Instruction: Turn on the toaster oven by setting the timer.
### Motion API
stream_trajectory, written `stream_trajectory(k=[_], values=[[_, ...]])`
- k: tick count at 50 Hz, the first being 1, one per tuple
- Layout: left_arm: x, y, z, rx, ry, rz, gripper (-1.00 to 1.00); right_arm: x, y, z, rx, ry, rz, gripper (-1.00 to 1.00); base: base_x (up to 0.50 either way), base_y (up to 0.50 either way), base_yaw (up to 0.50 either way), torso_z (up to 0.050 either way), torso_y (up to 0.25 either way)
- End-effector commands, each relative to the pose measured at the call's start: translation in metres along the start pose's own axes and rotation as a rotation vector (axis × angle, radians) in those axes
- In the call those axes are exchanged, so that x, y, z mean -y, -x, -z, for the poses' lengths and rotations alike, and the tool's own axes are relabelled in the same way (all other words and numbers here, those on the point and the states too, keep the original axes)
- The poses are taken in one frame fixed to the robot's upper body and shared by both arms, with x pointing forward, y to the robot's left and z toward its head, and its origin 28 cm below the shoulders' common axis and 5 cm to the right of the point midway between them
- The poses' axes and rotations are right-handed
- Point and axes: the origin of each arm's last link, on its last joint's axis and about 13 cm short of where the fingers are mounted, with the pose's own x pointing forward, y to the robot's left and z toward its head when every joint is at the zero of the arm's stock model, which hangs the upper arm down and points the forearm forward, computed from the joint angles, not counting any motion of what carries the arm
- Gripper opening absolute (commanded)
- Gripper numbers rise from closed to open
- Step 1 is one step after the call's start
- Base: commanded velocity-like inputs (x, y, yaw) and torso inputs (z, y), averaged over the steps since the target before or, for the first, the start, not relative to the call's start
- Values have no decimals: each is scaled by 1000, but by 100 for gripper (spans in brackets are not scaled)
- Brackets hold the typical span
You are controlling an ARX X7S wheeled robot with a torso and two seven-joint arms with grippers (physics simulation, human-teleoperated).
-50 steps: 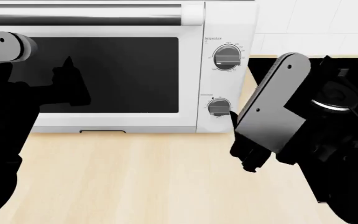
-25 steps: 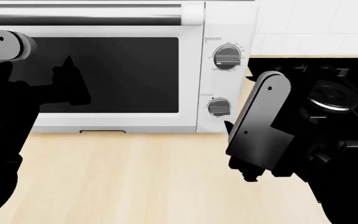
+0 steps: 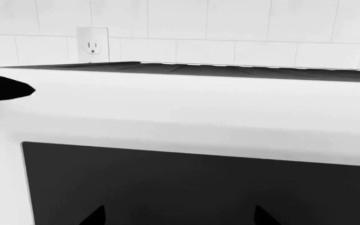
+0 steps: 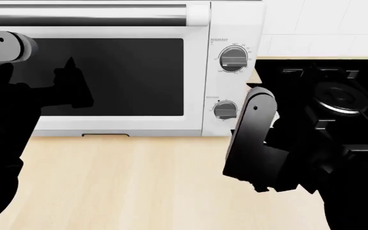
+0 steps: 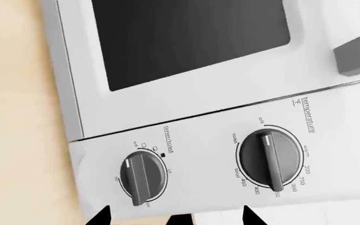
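Note:
The white toaster oven (image 4: 225, 19) stands on the counter with its dark glass door (image 4: 132, 76) and silver bar handle (image 4: 82, 14). Its temperature knob (image 4: 233, 61) is above its timer knob (image 4: 225, 110). In the right wrist view the timer knob (image 5: 142, 178) has its white mark near the off label, beside the temperature knob (image 5: 271, 159). My right gripper (image 5: 174, 218) is open and empty, a short way back from the knob panel. My right arm (image 4: 251, 139) hangs just right of the timer knob. My left gripper (image 3: 178, 218) is open and empty, facing the glass door (image 3: 198, 187).
A black gas hob (image 4: 340, 98) lies right of the oven, partly behind my right arm. The wooden counter (image 4: 126, 182) stretches in front. A tiled wall with an outlet (image 3: 92, 46) is behind the oven. My left arm (image 4: 5, 120) fills the left side.
My right arm has swung left and toward the counter's front, its grey link now more upright beside the timer knob. The left arm and the oven have not moved.

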Motion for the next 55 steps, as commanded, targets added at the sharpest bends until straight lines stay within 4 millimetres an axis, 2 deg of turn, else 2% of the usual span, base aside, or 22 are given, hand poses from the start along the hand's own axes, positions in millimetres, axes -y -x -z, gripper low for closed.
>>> stream_trajectory(k=[1, 17, 36, 55], values=[[0, 0, 0, -1, 3, 2, 100, 4, 4, -8, -3, 110, -8, 100, 0, 0, 0, 0, 0], [0, 0, 0, -4, 12, 1, 100, 19, -1, -19, 44, 176, -29, 100, 0, 0, 0, 0, 0], [1, -1, 1, -8, 16, 3, 100, 12, -10, -22, 26, 147, -165, 100, 0, 0, 0, 0, 0], [1, -1, 2, -11, 21, 5, 100, 13, -11, -31, 7, 193, -175, 100, 0, 0, 0, 0, 0]])
